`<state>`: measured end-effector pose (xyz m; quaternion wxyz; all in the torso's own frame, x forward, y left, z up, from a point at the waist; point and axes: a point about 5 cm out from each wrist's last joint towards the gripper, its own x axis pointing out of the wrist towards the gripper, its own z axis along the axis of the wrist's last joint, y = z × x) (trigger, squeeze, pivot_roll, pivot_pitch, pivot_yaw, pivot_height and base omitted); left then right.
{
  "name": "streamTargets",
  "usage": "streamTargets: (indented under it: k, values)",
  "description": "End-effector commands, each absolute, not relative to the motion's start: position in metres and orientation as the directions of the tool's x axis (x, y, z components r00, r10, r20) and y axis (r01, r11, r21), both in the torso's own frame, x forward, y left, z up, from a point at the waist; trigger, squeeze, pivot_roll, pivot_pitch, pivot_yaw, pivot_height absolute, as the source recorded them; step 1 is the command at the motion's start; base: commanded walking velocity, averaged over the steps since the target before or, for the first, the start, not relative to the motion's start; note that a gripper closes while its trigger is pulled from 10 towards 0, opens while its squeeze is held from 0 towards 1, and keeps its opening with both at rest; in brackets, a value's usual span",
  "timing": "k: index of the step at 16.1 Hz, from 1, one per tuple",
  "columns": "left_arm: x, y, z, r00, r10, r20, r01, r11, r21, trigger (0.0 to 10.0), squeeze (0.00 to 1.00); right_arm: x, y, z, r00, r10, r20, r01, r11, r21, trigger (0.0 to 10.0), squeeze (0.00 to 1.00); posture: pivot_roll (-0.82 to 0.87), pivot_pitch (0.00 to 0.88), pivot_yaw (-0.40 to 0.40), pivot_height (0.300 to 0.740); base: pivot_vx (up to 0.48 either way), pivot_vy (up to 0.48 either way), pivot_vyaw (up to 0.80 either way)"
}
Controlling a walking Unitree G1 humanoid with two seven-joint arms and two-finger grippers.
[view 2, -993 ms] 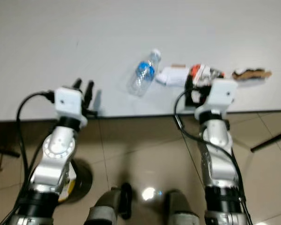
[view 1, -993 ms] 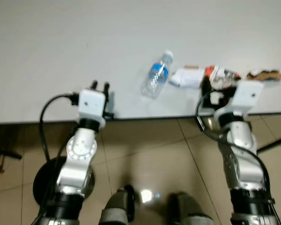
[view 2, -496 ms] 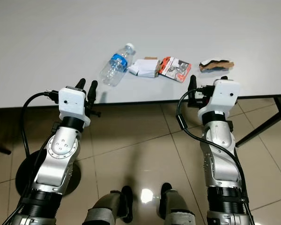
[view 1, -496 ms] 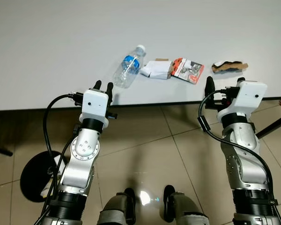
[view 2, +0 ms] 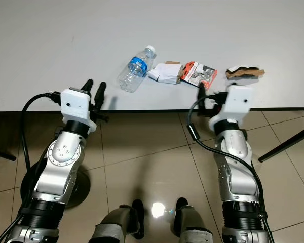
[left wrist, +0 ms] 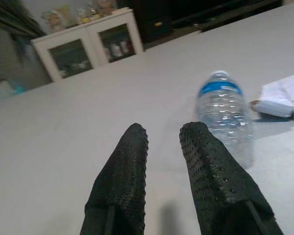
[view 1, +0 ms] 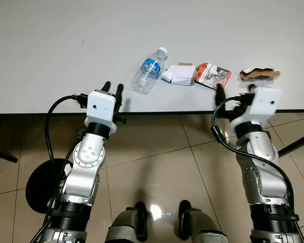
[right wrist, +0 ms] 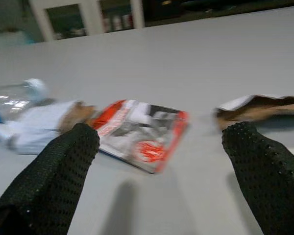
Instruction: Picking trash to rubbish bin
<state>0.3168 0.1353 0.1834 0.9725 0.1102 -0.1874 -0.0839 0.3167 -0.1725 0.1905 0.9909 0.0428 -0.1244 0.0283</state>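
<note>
In the left eye view, 4 pieces of trash lie in a row on the table (view 1: pixel 50 45): 1 bottle (view 1: pixel 148 76), 1 white wrapper (view 1: pixel 178 75), 1 red packet (view 1: pixel 213 75) and 1 brown scrap (view 1: pixel 261 74). The left pincer (view 1: pixel 113 91) sits at the table's near edge with the bottle ahead of it and to its right; the right pincer (view 1: pixel 235 91) sits at the same edge with the packet just ahead of its left finger and the scrap ahead to its right. The right eye view gives the same count, 2 arms and 4 items, with a dark round shape (view 2: pixel 28 185) on the floor beside the left arm that may be the bin, though I cannot tell. In the left wrist view the left pincer's 2 fingers (left wrist: pixel 122 181) stand a little apart, holding nothing, the bottle beyond the tips and off-line; closing here would likely shut on empty air without touching it. In the right wrist view the right pincer's 2 fingers (right wrist: pixel 54 171) are spread wide and empty, the packet beyond and between them, the scrap beyond the other finger. The packet lies flat, so the tips may skid over it or shove it into the wrapper.
</note>
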Motion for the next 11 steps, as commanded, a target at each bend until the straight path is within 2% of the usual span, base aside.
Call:
streamTargets:
  k: [1,2,3,4,5,11]
  values:
    - [0.317,0.134,0.182,0.909,-0.241,0.341,0.159,0.955,0.252,10.0,0.00,0.315,-0.165,0.196,0.961,0.099,0.258,-0.129,0.987,0.100,10.0,0.00,0.03,0.294,0.097,0.740,0.000,0.000,0.00]
    - [0.319,0.129,0.187,0.891,-0.301,0.339,0.224,0.943,0.248,10.0,0.00,0.314,-0.156,0.202,0.949,0.170,0.266,-0.206,0.972,0.112,10.0,0.00,0.03,0.293,0.095,0.740,0.000,0.000,0.00]
    - [0.319,0.128,0.188,0.887,-0.315,0.338,0.239,0.939,0.247,10.0,0.00,0.314,-0.154,0.204,0.946,0.183,0.268,-0.219,0.970,0.109,10.0,0.00,0.03,0.293,0.095,0.740,0.000,0.000,0.00]
    - [0.324,0.125,0.195,0.872,-0.351,0.341,0.272,0.927,0.259,10.0,0.54,0.313,-0.147,0.206,0.936,0.222,0.273,-0.256,0.962,0.094,10.0,0.00,0.03,0.293,0.096,0.740,0.000,0.000,0.00]
    - [0.327,0.124,0.198,0.865,-0.366,0.343,0.287,0.922,0.259,10.0,1.00,0.313,-0.145,0.206,0.935,0.232,0.270,-0.266,0.959,0.095,10.0,0.00,0.03,0.294,0.095,0.740,0.000,0.000,0.00]
    - [0.337,0.126,0.207,0.844,-0.415,0.338,0.335,0.902,0.271,10.0,1.00,0.311,-0.146,0.205,0.933,0.272,0.237,-0.298,0.951,0.085,10.0,0.00,0.03,0.295,0.096,0.740,0.000,0.000,0.00]
